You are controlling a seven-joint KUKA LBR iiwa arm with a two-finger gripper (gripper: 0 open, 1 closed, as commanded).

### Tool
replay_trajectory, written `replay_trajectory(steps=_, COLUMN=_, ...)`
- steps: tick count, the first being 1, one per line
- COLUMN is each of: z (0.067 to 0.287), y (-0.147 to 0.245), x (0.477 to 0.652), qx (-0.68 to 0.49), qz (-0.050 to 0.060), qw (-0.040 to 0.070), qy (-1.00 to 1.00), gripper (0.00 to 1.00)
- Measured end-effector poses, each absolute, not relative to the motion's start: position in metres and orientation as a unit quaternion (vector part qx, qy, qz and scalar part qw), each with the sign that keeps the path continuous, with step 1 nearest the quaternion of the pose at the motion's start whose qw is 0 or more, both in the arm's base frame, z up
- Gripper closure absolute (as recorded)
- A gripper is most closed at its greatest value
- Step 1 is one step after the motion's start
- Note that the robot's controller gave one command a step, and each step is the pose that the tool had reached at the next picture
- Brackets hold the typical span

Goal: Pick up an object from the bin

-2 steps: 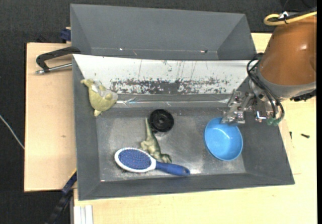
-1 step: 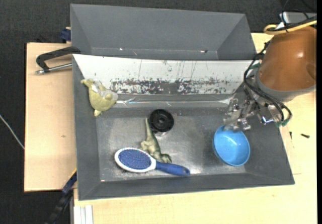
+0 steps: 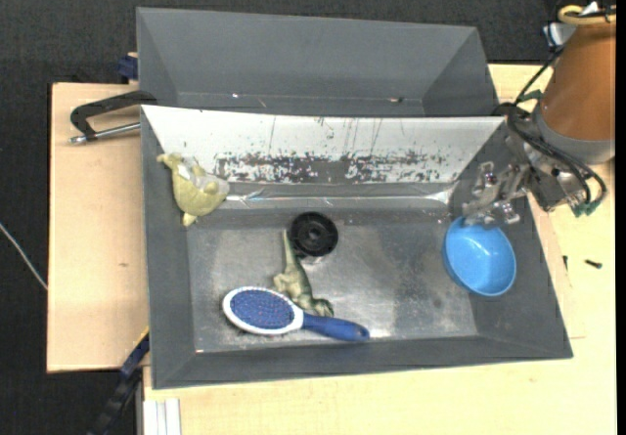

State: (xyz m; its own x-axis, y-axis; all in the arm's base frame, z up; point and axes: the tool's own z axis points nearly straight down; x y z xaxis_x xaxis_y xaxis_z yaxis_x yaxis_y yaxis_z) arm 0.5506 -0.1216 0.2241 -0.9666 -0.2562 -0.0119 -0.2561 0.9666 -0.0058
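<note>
The round blue plastic bowl [image 3: 481, 259] sits at the right side of the grey metal bin [image 3: 171, 267]. It rests where the bin's floor meets the slanted right wall. It is smooth and shiny, open side up, and it has nothing in it.

The gripper [image 3: 486, 206] is made of silver metal. It hangs just above the far rim of the bowl. I cannot tell if it is touching the rim. I cannot tell if the gripper is open or closed. Behind it, the robot arm [image 3: 585, 81] has a smooth orange cover and some black cables.

The floor of the bin is dull grey metal with scratches. The back wall is shiny and has dark specks.

Near the middle of the floor lies a small black round thing [image 3: 314, 234] with a hole in its middle. Just in front of it is a green bumpy toy dinosaur [image 3: 296, 283]. It is thin and long, and its tail points at the black round thing.

The dinosaur's feet touch a blue and white oval hairbrush [image 3: 266, 311] that lies flat near the front wall. The brush has tiny dots for bristles and a smooth blue handle that points to the right.

Far on the left, a pale yellow soft toy [image 3: 196, 191] leans on the left wall near the back corner. It looks squishy and lumpy.
</note>
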Motion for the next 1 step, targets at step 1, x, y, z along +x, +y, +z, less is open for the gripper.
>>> replay_trajectory(steps=1, z=0.2146, y=-0.1313, x=0.5622, qx=-0.129, qz=-0.001, qw=0.004, qy=0.992, gripper=1.00)
